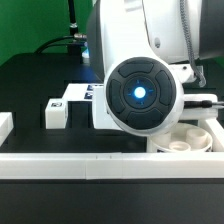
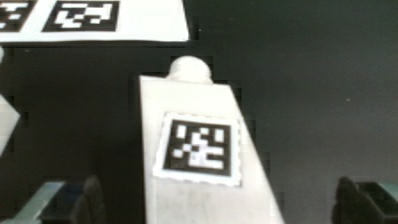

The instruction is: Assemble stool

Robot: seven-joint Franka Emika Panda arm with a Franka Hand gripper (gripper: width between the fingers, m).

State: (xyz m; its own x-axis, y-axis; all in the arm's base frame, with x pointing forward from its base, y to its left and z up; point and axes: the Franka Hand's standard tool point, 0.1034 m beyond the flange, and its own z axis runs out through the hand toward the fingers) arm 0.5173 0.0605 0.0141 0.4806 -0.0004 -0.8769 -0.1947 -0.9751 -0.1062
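Note:
In the wrist view a white blocky stool leg (image 2: 199, 150) lies on the black table, with a black-and-white square tag on its upper face and a rounded peg (image 2: 191, 68) at its far end. My gripper (image 2: 214, 205) is open and straddles the leg's near end. Its dark fingertips (image 2: 63, 200) stand clear of the leg on both sides. In the exterior view the arm's wrist (image 1: 140, 90) with its blue light hides the gripper. The round white seat (image 1: 192, 140) lies behind the front rail on that view's right. Another tagged leg (image 1: 57, 112) lies on that view's left.
The marker board (image 2: 89, 18) lies beyond the leg's peg end, and also shows in the exterior view (image 1: 85, 95). A long white border rail (image 1: 90, 165) runs along the front, with a short piece (image 1: 5, 125) at the left. A white part (image 2: 9, 120) shows at the wrist view's edge.

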